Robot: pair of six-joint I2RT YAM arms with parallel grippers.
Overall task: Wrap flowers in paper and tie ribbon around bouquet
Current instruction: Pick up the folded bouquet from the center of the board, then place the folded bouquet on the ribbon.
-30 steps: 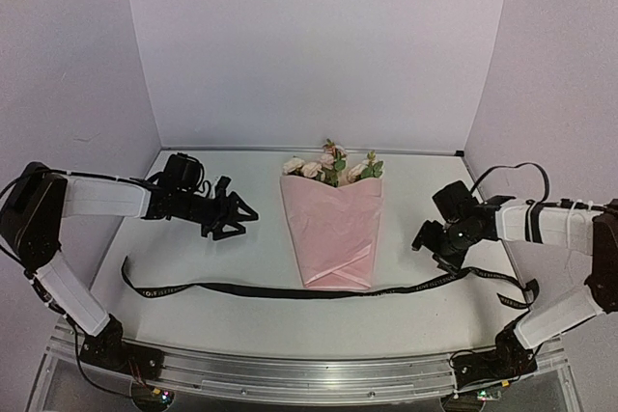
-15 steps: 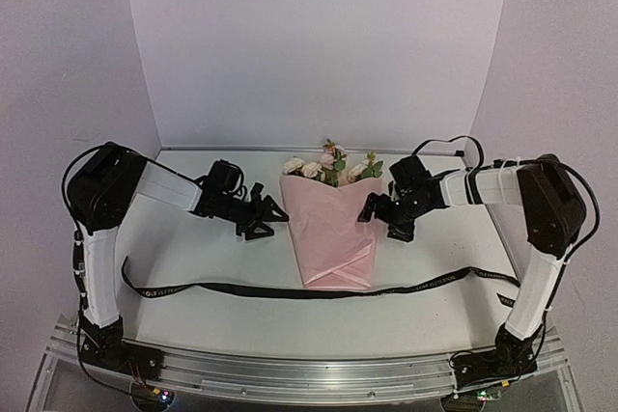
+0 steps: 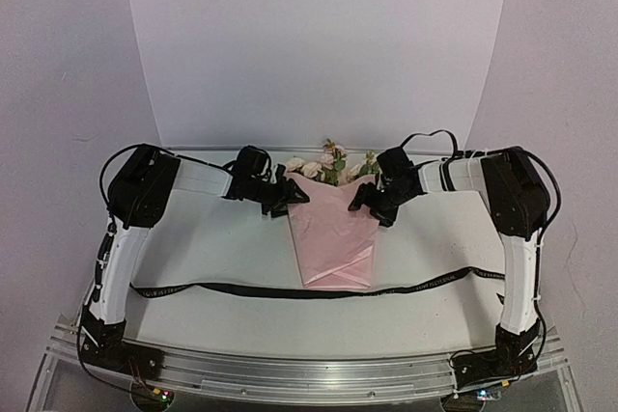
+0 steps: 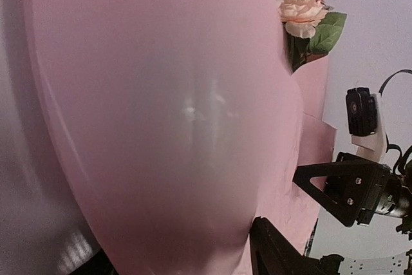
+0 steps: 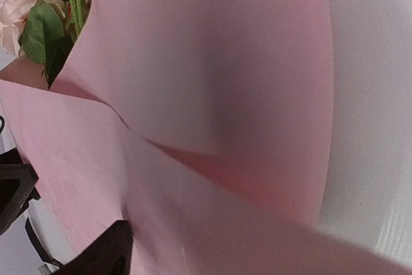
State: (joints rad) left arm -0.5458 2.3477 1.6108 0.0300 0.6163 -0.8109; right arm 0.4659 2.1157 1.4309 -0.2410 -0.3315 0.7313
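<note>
Both arms have swung in since a second ago. They were a short way out to the left and right, and now there's one tight against each side of the bouquet [image 3: 333,238].

The bouquet hasn't budged. It lies mid-table toward the back edge, with the flowers [image 3: 328,165] pointing at the back wall and the tip toward the front edge. The paper [image 3: 338,214] is already folded into a cone around the stems. The ribbon [image 3: 241,288] lies flat across the front of the table, left to right, right at the cone's tip. It isn't tied yet.

The left gripper [image 3: 294,196] is at the cone's top left corner and the right gripper [image 3: 363,202] is at the top right. I honestly can't tell how the jaws stand on either one. Paper fills both wrist cams, but whether the fingers pinch it or just straddle it doesn't show.

My guess at the step is taking hold of the cone so the wrap stays shut for the ribbon. To do it well, I'd grab the folded paper edges evenly on both sides, stay off the blooms and keep the tip by the ribbon.

Only the top cam shows most of the ribbon and the overall layout. The left wrist cam catches the right gripper across the paper. The right wrist cam shows the overlap fold and green stems up close.
</note>
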